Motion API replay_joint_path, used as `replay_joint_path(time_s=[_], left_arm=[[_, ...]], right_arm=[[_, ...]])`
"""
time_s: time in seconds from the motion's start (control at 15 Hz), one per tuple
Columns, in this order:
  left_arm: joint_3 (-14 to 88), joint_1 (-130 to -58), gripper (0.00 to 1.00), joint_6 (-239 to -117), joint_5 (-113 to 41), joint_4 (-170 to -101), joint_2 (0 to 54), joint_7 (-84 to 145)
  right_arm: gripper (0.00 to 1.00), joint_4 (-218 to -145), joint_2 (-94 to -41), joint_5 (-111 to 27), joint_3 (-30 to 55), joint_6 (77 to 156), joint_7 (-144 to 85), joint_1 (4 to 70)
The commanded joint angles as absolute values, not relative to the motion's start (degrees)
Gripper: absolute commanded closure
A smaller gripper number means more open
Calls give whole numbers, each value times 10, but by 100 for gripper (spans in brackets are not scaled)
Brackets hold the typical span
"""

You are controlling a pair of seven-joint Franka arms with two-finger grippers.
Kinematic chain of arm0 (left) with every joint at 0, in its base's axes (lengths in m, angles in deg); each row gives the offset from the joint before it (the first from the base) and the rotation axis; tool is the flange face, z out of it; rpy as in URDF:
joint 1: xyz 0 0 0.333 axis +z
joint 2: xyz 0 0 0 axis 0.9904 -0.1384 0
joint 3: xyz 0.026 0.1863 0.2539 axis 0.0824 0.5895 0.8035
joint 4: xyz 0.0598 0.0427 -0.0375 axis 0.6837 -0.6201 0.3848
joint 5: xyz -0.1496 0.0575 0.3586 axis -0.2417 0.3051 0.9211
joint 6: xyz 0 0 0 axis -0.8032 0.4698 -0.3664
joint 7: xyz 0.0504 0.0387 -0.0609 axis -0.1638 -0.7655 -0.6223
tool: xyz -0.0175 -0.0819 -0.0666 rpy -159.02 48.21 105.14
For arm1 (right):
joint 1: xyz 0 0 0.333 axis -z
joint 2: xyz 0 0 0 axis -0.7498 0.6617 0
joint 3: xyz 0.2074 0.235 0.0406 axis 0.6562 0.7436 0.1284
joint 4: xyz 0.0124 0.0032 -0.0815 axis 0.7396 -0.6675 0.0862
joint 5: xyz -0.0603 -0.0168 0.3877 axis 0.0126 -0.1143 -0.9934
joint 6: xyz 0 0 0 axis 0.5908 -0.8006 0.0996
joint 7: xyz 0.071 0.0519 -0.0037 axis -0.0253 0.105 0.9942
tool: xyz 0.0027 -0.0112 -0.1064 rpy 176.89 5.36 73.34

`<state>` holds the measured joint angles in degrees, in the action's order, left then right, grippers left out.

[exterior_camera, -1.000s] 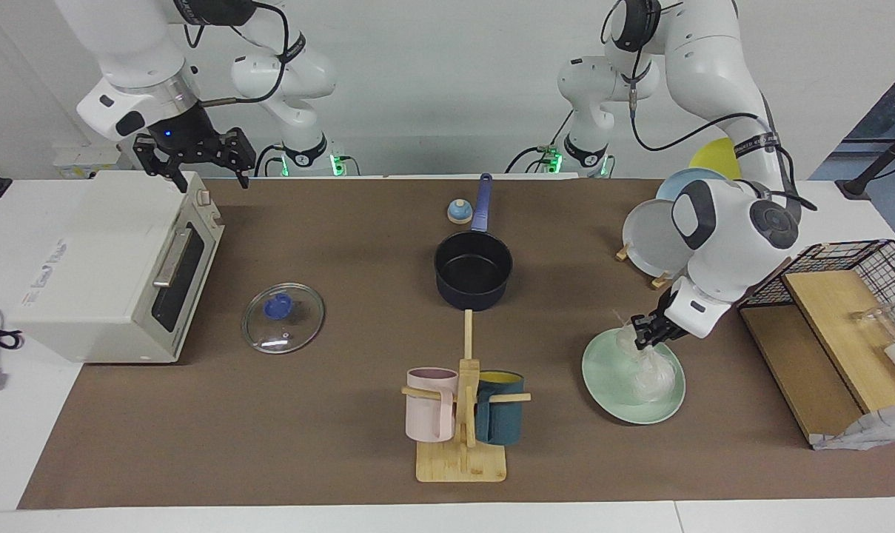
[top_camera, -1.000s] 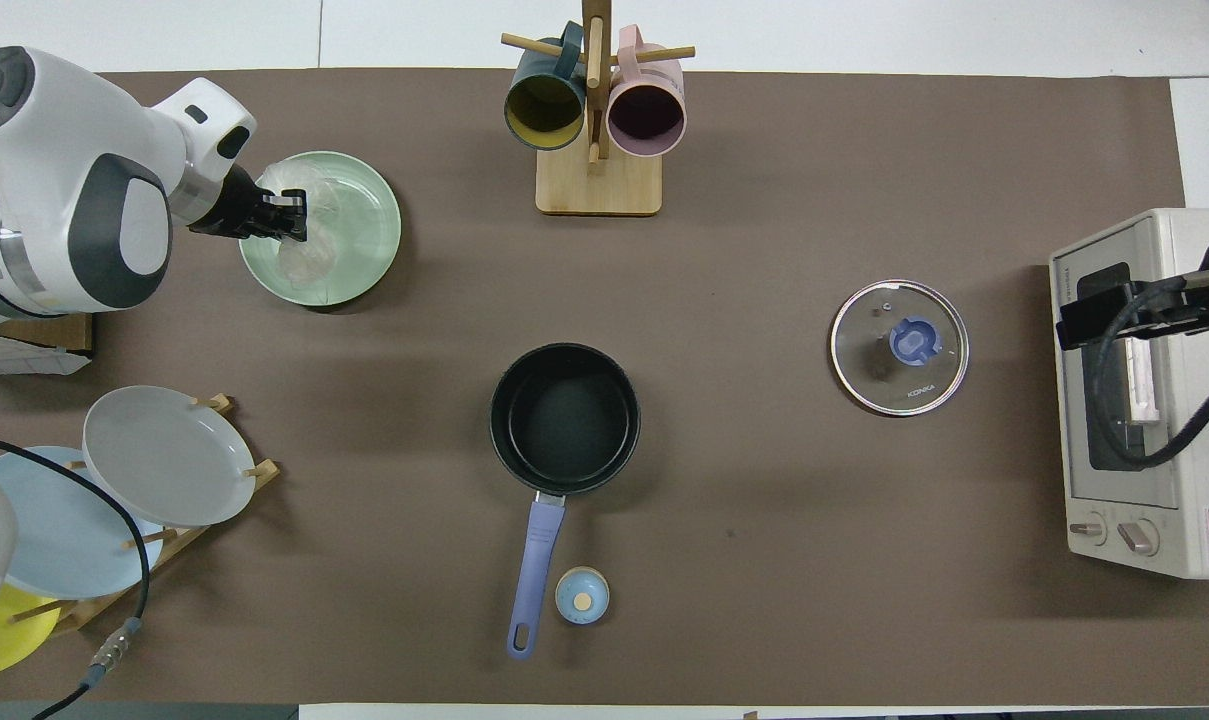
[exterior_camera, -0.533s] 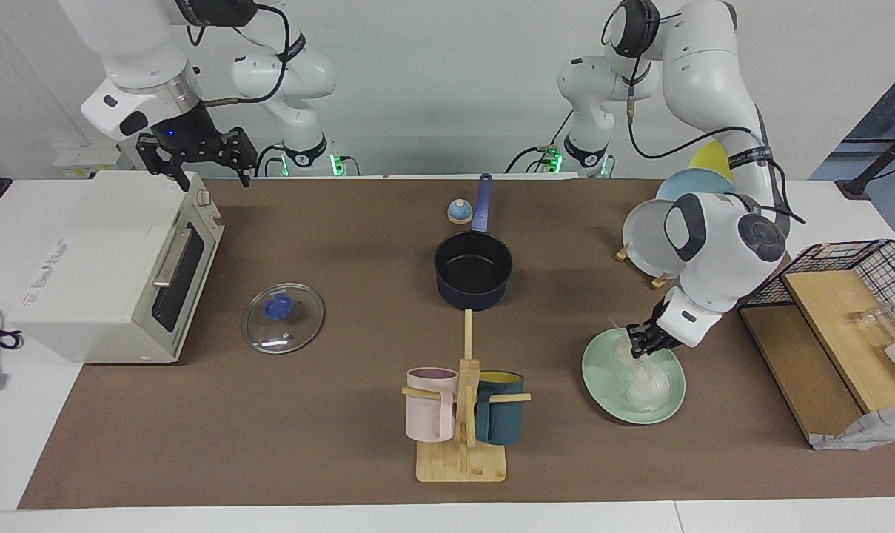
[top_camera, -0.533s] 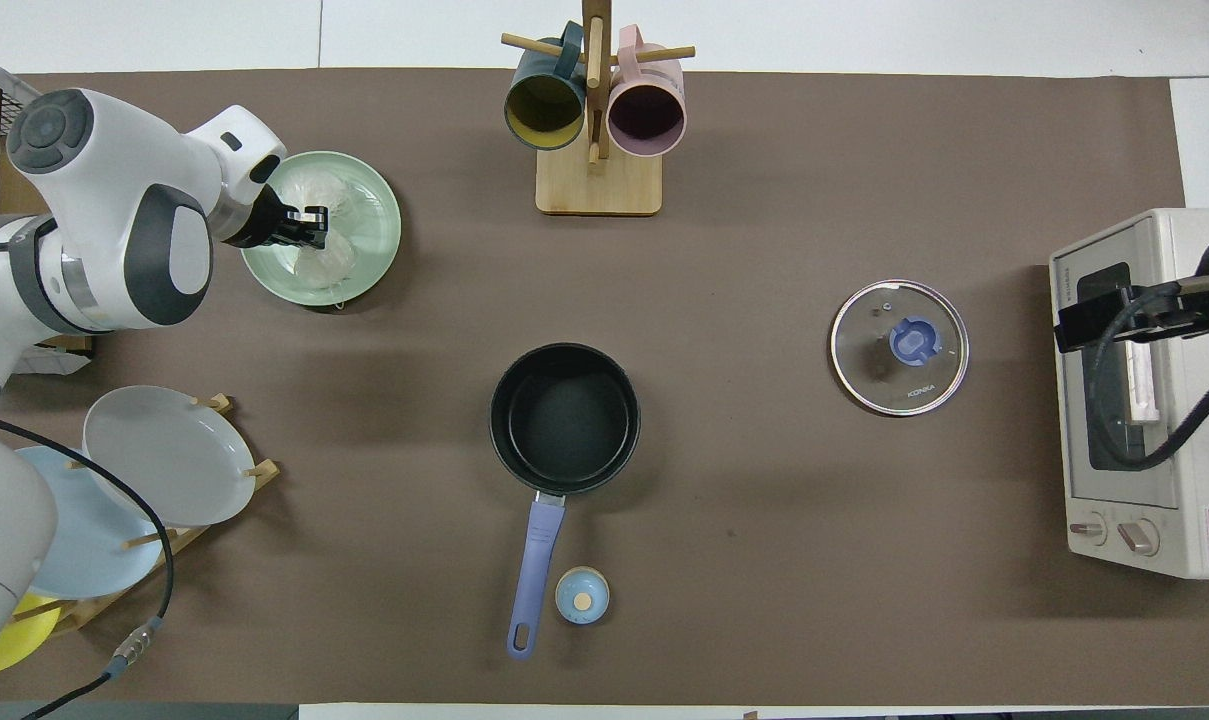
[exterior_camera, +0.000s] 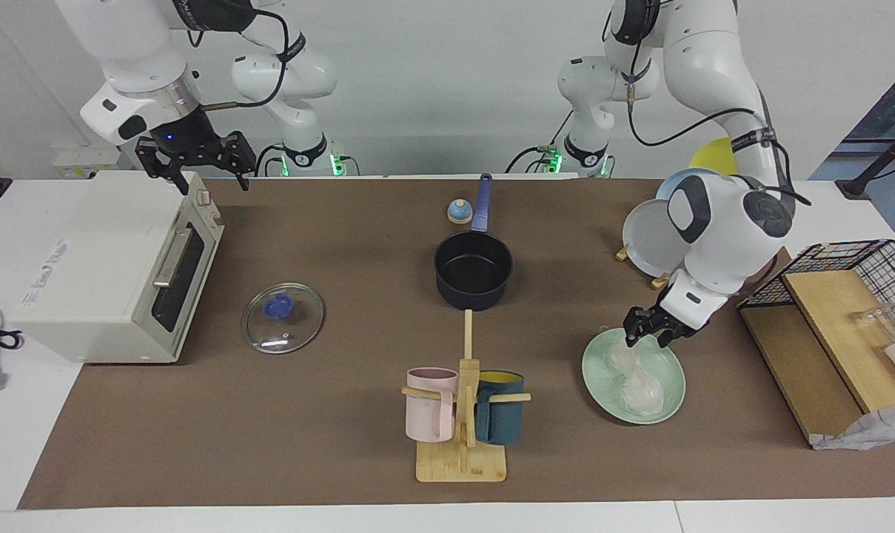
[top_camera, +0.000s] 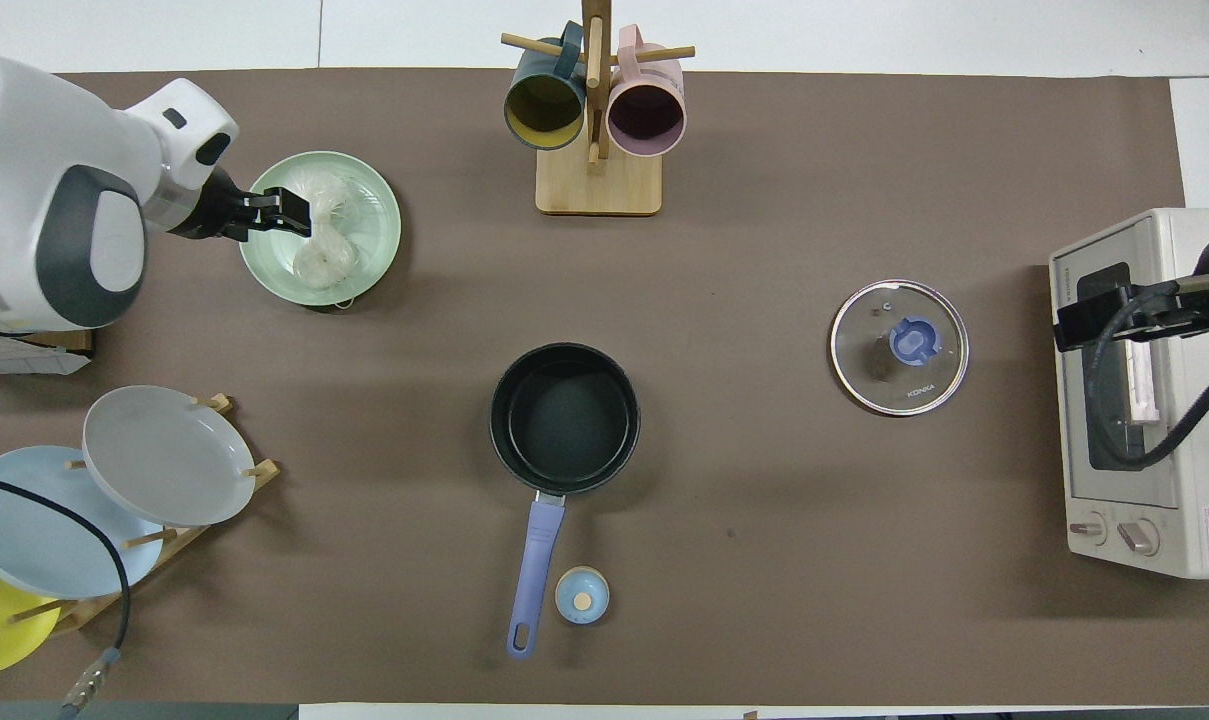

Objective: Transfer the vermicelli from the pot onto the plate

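The pot (exterior_camera: pixel 474 297) (top_camera: pixel 498 420), dark navy with a long blue handle, stands mid-table with nothing in its black inside. Two whitish clumps of vermicelli (exterior_camera: pixel 637 379) (top_camera: pixel 322 232) lie on the mint-green plate (exterior_camera: pixel 597 371) (top_camera: pixel 376 222) toward the left arm's end of the table. My left gripper (exterior_camera: pixel 645 337) (top_camera: pixel 286 210) hovers well above the plate, open, with nothing between its fingers. Above the toaster oven (exterior_camera: pixel 114 259) hangs my right gripper (exterior_camera: pixel 199 178), open and holding nothing; that arm waits.
A glass lid (exterior_camera: pixel 283 317) lies between oven and pot. A wooden mug rack (exterior_camera: pixel 462 418) with two mugs stands farther from the robots than the pot. A rack of plates (exterior_camera: pixel 651 240) and a wire basket (exterior_camera: pixel 847 270) flank the left arm. A small blue knob (exterior_camera: pixel 459 212) sits beside the pot handle.
My left gripper was shut on a vermicelli clump over the plate; it has opened, the clump lies on the plate, and the gripper has risen a little. The right arm hardly moved.
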<state>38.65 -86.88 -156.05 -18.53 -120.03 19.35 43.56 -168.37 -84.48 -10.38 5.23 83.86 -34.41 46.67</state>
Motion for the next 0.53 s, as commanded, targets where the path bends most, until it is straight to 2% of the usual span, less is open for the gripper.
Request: replay_joint_path(time_s=[0.0,0.2,0.47], left_arm=[[393,-868,0,-1484,-173,-1184,239,421],[392,-869,0,-1404,-141,-1178,308,422],[392,-869,0,-1313,-139,-1183,366,421]], right_arm=[[0,-1688,-851,-114,54,854,-357,472],[0,-1688,-850,-114,53,853,-357,475],[0,-1687,-850,-112,53,853,-357,475]])
